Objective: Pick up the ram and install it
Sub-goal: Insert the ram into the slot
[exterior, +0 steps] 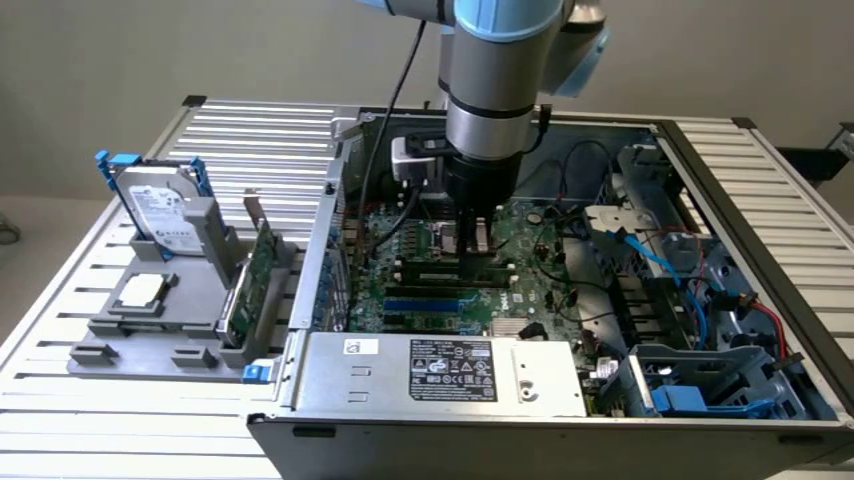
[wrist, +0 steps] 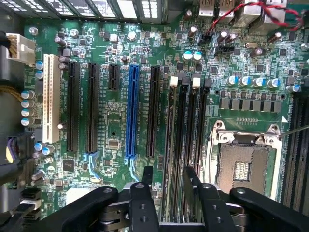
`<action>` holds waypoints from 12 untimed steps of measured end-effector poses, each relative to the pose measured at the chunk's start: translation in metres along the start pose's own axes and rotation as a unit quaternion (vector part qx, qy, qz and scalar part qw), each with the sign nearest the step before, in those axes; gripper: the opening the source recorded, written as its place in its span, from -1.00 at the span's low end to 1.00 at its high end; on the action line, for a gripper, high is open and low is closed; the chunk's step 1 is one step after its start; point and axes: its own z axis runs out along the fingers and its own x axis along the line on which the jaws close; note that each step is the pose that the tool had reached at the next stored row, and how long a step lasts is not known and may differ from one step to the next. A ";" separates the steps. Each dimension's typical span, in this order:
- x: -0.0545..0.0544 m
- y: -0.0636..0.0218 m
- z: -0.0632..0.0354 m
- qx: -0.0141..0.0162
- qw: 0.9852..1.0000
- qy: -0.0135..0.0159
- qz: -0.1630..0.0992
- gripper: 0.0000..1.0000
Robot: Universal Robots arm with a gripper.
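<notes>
My gripper (exterior: 474,250) hangs straight down inside the open computer case, just above the motherboard's memory slots (wrist: 186,121). In the wrist view its two black fingers (wrist: 147,176) stand apart on either side of one long slot, so the gripper (wrist: 169,179) is open and holds nothing. The ram (exterior: 454,267) shows in the exterior view as a long narrow green strip lying along a slot directly under the fingers. In the wrist view it is seen edge-on as a thin dark line (wrist: 170,135) in that slot; how deep it sits I cannot tell.
The CPU socket (wrist: 244,164) lies beside the memory slots, and a blue slot (wrist: 132,111) and black slots on the other side. A power supply (exterior: 447,370) fills the case front; cables (exterior: 667,260) run at the exterior view's right. A hard drive (exterior: 167,210) and green card (exterior: 254,270) stand on a grey fixture outside.
</notes>
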 end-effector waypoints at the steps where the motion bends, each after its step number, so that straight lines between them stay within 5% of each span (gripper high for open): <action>1: 0.000 0.0000 -0.0039 0.000 1.000 0.000 0.000 -0.21; 7: 0.001 0.0000 -0.0239 -0.004 1.000 0.000 0.000 -0.21; 12: 0.001 0.0000 -0.0240 -0.004 1.000 0.000 0.000 -0.62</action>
